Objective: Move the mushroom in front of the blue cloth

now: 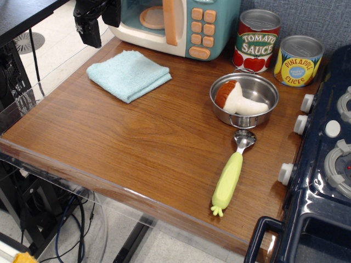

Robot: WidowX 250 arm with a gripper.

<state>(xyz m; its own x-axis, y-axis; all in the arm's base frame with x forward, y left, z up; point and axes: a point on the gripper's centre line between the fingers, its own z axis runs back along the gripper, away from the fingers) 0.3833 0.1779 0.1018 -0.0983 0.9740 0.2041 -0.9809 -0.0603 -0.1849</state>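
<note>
The mushroom (238,99), with a reddish-brown cap and thick cream stem, lies on its side inside a small steel pot (269,86) at the right of the wooden table. The blue cloth (128,74) lies folded at the back left of the table. My gripper (89,26) is a black shape at the top left, above and behind the cloth's left corner and far from the mushroom. Its fingers are partly cut off by the frame edge, but it is open. Nothing shows in it.
A yellow-green handled scoop (230,176) lies just in front of the pot. A toy microwave (175,22) stands at the back. A tomato sauce can (256,41) and a pineapple can (298,61) stand behind the pot. A toy stove (329,164) borders the table's right side.
</note>
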